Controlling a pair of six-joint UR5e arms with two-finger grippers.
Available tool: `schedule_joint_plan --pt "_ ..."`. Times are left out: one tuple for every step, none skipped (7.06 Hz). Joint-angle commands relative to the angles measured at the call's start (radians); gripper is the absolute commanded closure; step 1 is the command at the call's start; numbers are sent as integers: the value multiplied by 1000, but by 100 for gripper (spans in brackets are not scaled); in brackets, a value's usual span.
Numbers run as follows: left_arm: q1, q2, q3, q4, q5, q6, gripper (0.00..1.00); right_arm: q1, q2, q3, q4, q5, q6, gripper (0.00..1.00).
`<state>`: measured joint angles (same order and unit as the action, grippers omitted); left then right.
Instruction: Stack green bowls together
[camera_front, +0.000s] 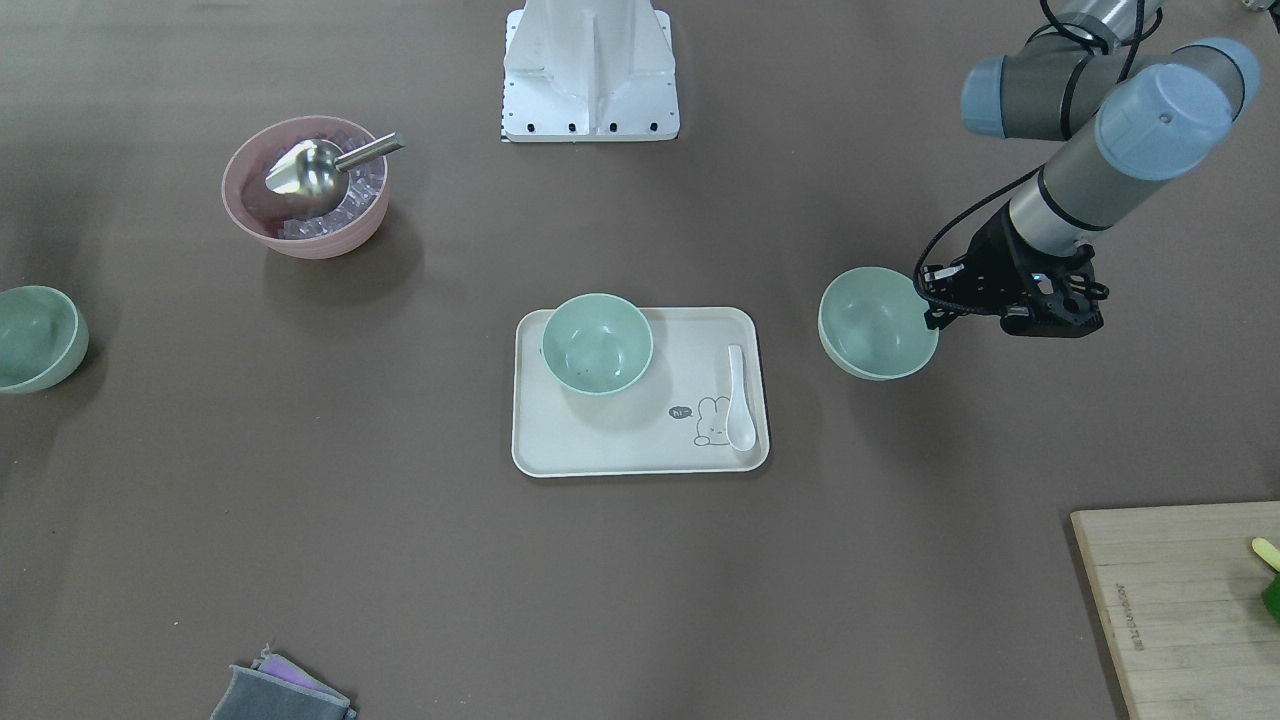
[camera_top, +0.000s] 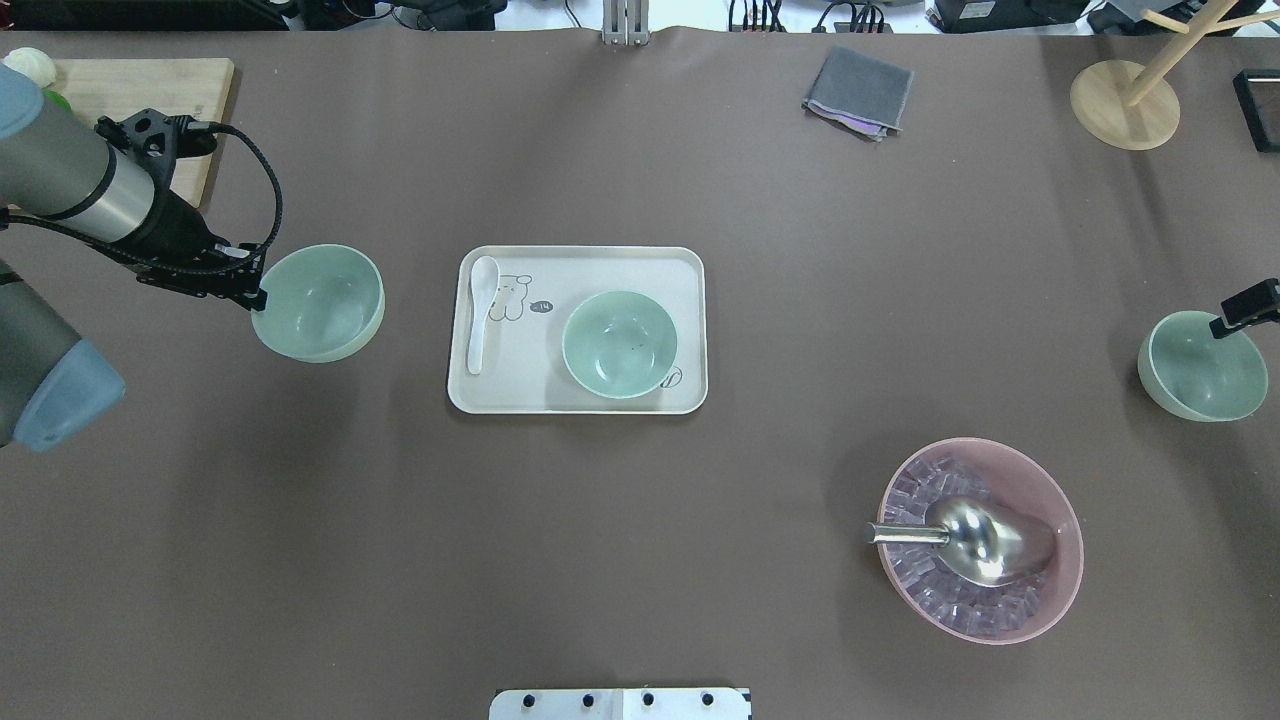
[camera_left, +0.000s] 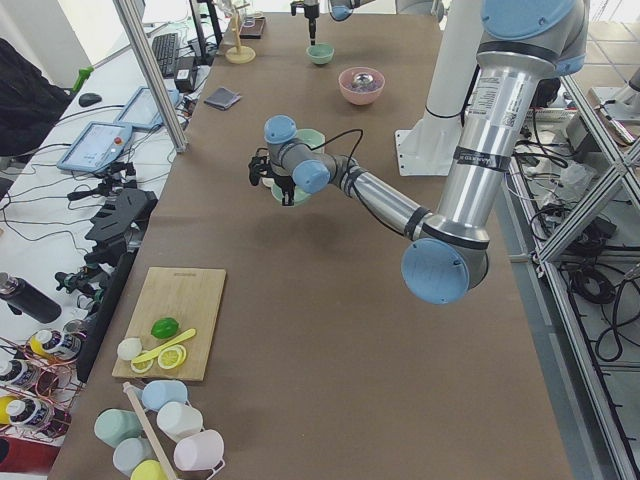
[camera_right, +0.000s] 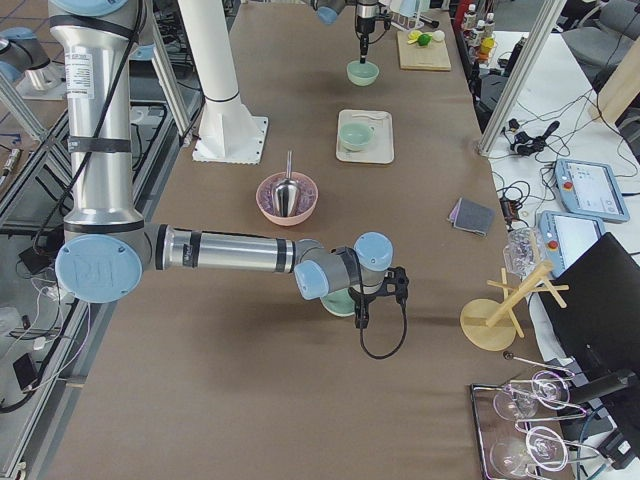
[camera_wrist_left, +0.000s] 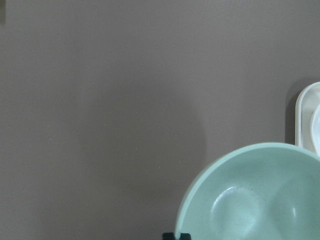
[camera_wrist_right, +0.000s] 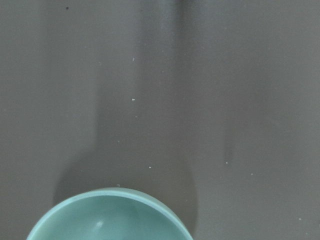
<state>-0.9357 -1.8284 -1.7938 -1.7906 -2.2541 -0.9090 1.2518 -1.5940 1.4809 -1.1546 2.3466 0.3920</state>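
Observation:
One green bowl (camera_top: 619, 344) stands on the white tray (camera_top: 690, 268), also in the front view (camera_front: 597, 343). My left gripper (camera_top: 256, 296) is shut on the rim of a second green bowl (camera_top: 318, 302) and holds it above the table, left of the tray; the front view shows this bowl (camera_front: 877, 322) and the left wrist view shows it too (camera_wrist_left: 255, 195). A third green bowl (camera_top: 1200, 365) is at the far right. My right gripper (camera_top: 1240, 308) is at its rim, mostly cut off. I cannot tell if it is open or shut.
A pink bowl (camera_top: 980, 540) with ice and a metal scoop (camera_top: 975, 537) stands front right. A white spoon (camera_top: 480, 310) lies on the tray. A cutting board (camera_top: 150, 90), a grey cloth (camera_top: 858, 90) and a wooden stand (camera_top: 1125, 100) are along the far edge.

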Motion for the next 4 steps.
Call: schedule_joint_plan --pt "-2 0 -1 0 -4 1 100 -26 -24 5 15 -3 14 10" --pt "-2 -2 -2 0 -4 1 100 -25 -33 6 13 -3 13 17" --pt "-2 -2 -2 0 -4 1 100 -25 -46 9 13 -4 13 21" --pt "-2 -2 -2 -1 -4 1 100 -25 -53 9 13 -6 13 31"
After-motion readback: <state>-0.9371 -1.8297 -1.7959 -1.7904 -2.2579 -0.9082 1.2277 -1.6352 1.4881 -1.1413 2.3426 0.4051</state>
